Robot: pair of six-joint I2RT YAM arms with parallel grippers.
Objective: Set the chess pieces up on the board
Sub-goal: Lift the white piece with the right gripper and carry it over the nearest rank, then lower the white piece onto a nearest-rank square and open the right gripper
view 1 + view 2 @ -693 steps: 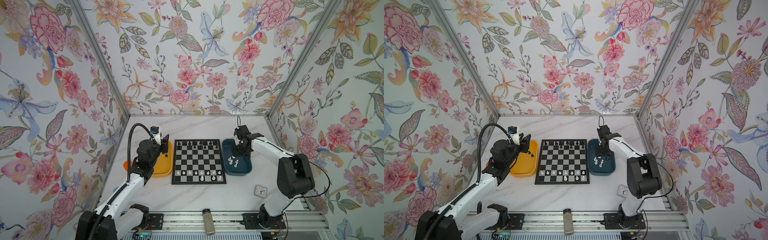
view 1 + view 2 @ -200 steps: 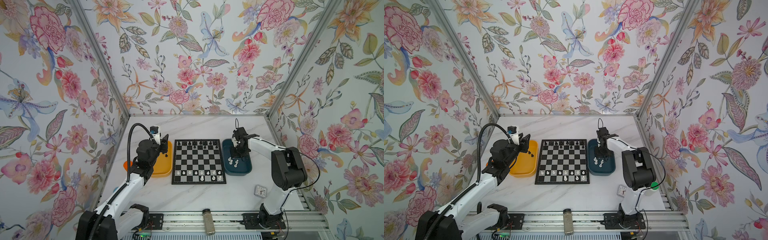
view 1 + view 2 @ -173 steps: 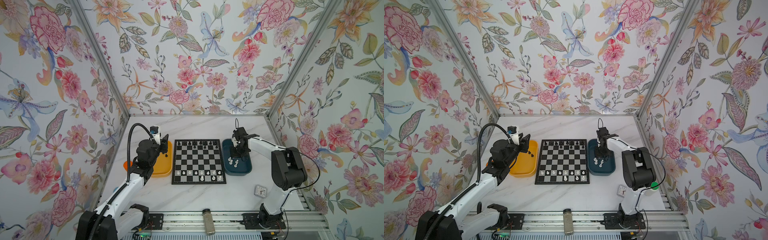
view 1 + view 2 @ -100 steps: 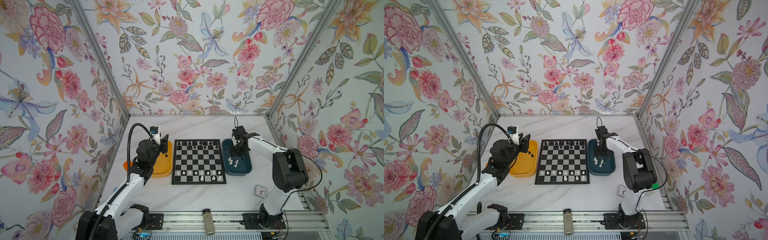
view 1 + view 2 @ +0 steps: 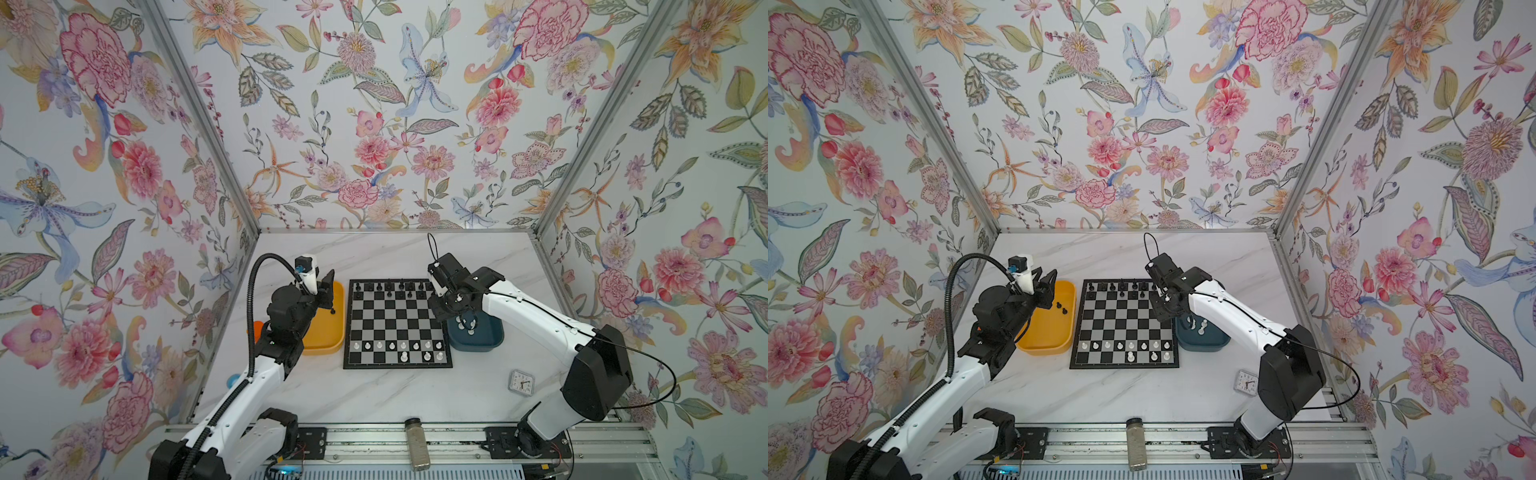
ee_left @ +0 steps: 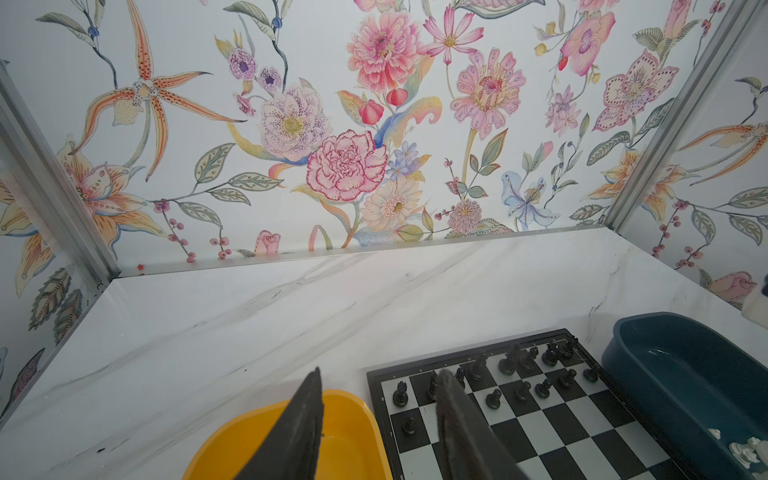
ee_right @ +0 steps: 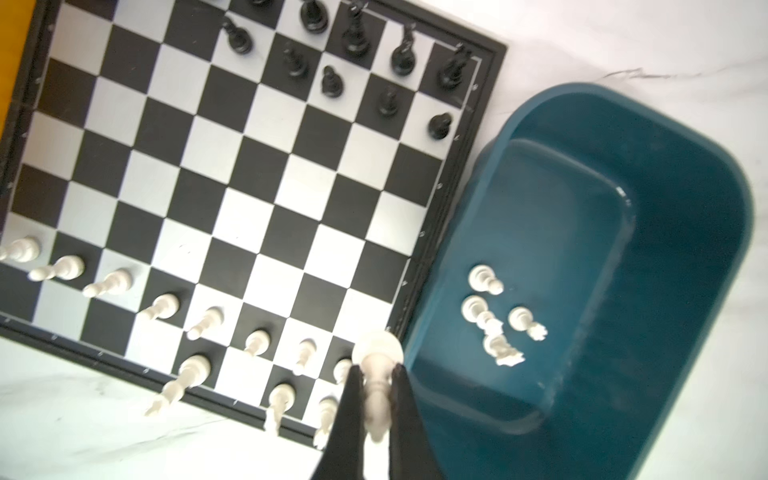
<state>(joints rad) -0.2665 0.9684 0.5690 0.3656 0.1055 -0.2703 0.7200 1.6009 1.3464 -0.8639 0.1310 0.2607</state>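
The right gripper (image 7: 376, 370) is now rising out of the dark blue tray (image 7: 685, 208), pinching a white chess piece (image 7: 377, 348) beside the board (image 7: 266, 199); placing is probably coming next. The left gripper (image 6: 380, 372) is hanging half spread, empty, over the yellow tray (image 6: 249, 436).

We see two arms of white tubes and black joints. The left arm (image 5: 266, 374), at eight o'clock in a top view, wears a fat black ribbed hose (image 5: 249, 316); the right arm (image 5: 536, 320), at four o'clock, a thin black wire (image 5: 673, 376). The left gripper (image 6: 380, 374) has dark fingers (image 6: 299, 432).
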